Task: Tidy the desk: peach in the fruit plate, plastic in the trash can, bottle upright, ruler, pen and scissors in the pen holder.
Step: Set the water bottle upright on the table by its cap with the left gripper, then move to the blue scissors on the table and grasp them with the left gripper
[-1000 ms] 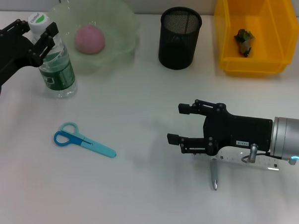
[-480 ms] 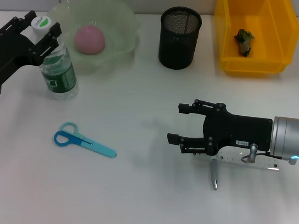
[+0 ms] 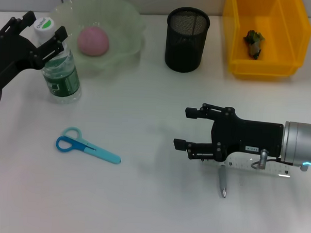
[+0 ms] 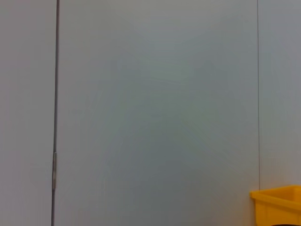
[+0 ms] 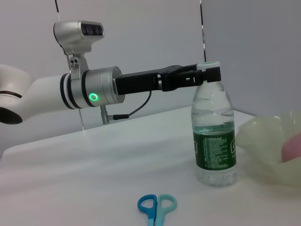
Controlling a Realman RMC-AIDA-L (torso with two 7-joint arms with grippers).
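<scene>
Standing upright: bottle (image 3: 58, 66) near the desk's (image 3: 141, 198) far left corner, white cap up, green label around the lower body.
Left gripper (image 3: 41, 26): at cap height of the bottle, fingers spread to either side of the cap; in the right wrist view fingertips (image 5: 209, 75) level with the cap, contact not clear.
Fruit plate (image 3: 123, 22): at the far edge, just beside the bottle.
Peach (image 3: 93, 40): inside the fruit plate.
Pen holder (image 3: 186, 39): upright at the middle of the far edge, between fruit plate and trash can.
Trash can (image 3: 240, 58): far right corner, holding a crumpled green-brown scrap of plastic (image 3: 253, 42).
Scissors (image 3: 87, 146): flat on the left half, toward the near edge, handles toward the left edge, cover on the blades.
Right gripper (image 3: 186, 129): low over the right half, fingers spread, pinching nothing, pointing toward the left edge.
Pen (image 3: 223, 181): on the desk beneath the right gripper, tip toward the near edge.
Ruler (image 3: 256, 166): flat under the right arm, mostly hidden.
</scene>
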